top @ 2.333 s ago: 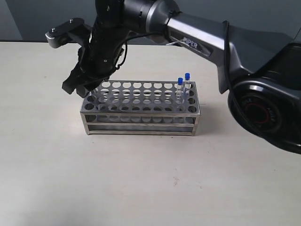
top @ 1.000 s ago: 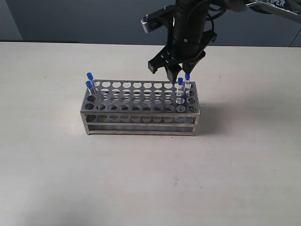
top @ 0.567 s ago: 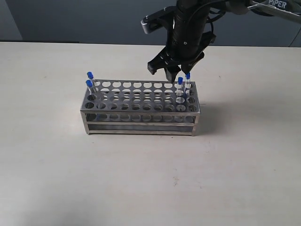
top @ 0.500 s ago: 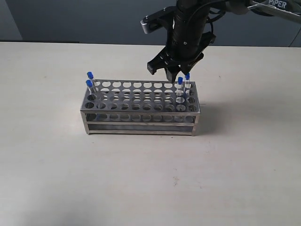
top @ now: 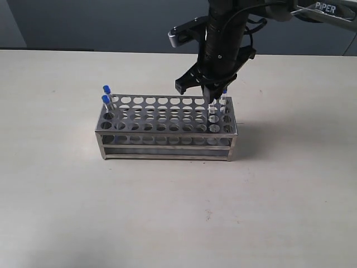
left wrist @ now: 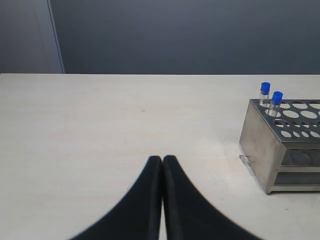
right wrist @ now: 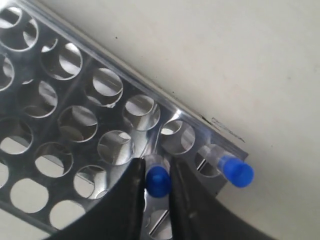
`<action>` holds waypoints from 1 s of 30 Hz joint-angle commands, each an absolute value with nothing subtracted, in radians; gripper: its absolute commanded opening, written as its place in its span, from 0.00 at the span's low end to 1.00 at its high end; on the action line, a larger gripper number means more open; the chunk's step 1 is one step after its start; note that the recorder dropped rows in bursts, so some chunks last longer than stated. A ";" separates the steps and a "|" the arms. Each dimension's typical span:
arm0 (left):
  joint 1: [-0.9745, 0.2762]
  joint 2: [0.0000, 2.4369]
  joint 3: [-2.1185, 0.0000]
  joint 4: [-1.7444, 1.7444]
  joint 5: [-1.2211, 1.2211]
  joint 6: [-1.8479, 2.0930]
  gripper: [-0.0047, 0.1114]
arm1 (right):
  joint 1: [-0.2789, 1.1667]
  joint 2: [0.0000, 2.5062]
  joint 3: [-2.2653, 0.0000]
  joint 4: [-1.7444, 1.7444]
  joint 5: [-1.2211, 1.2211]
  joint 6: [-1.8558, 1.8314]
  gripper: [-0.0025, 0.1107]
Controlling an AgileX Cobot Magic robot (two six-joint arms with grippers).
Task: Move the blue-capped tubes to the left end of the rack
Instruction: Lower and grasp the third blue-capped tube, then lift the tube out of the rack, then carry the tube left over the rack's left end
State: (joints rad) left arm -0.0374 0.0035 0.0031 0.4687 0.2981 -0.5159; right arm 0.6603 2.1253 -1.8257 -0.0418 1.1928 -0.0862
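The steel rack (top: 167, 129) stands mid-table. Two blue-capped tubes (top: 105, 94) stand in its left end, also seen in the left wrist view (left wrist: 270, 95). My right gripper (top: 212, 100) is down over the right end. In the right wrist view, the right gripper (right wrist: 157, 170) has its fingers pressed on both sides of a blue-capped tube (right wrist: 158, 181) that stands in a hole of the rack (right wrist: 97, 112). A second blue-capped tube (right wrist: 236, 171) stands in the corner hole beside it (top: 224, 92). My left gripper (left wrist: 162, 159) is shut and empty, off the rack's left end (left wrist: 260, 145).
The right arm (top: 223, 33) reaches in from the upper right, over the rack's back edge. Bare beige table (top: 167, 212) surrounds the rack, with a dark wall behind. Most rack holes are empty.
The right gripper, which hovered just above the two right-end tubes, has dropped lower so its fingers now flank one tube's cap. The two left-end tubes have not moved.
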 commanded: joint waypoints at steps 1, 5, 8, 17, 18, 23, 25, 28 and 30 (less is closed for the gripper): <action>-0.044 0.000 0.000 0.469 0.290 -0.516 0.05 | 0.652 2.120 -1.825 -0.054 1.148 -0.086 0.10; -0.044 0.000 0.000 0.469 0.290 -0.516 0.05 | 0.652 2.084 -1.825 -0.073 1.141 -0.086 0.01; -0.044 0.000 0.000 0.469 0.290 -0.516 0.05 | 0.652 2.045 -1.825 -0.073 1.141 -0.086 0.01; -0.044 0.000 0.000 0.469 0.290 -0.516 0.05 | 0.699 1.957 -1.845 -0.069 1.152 -0.117 0.01; -0.044 0.000 0.000 0.469 0.290 -0.516 0.05 | 0.718 1.957 -1.871 -0.069 1.152 -0.124 0.01; -0.044 0.000 0.000 0.467 0.292 -0.516 0.05 | 0.787 1.964 -1.940 -0.035 1.104 -0.199 0.01; -0.044 0.000 0.000 0.467 0.292 -0.516 0.05 | 0.815 1.986 -1.960 0.018 1.079 -0.261 0.01; -0.044 0.000 0.000 0.467 0.292 -0.516 0.05 | 0.843 2.027 -1.980 0.093 1.068 -0.325 0.01; -0.044 0.000 0.000 0.467 0.292 -0.516 0.05 | 0.865 2.057 -2.002 0.114 1.061 -0.356 0.01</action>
State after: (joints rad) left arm -0.0374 0.0035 0.0031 0.4687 0.2981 -0.5159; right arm 0.8424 2.0208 -1.9789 0.0761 1.0764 -0.2989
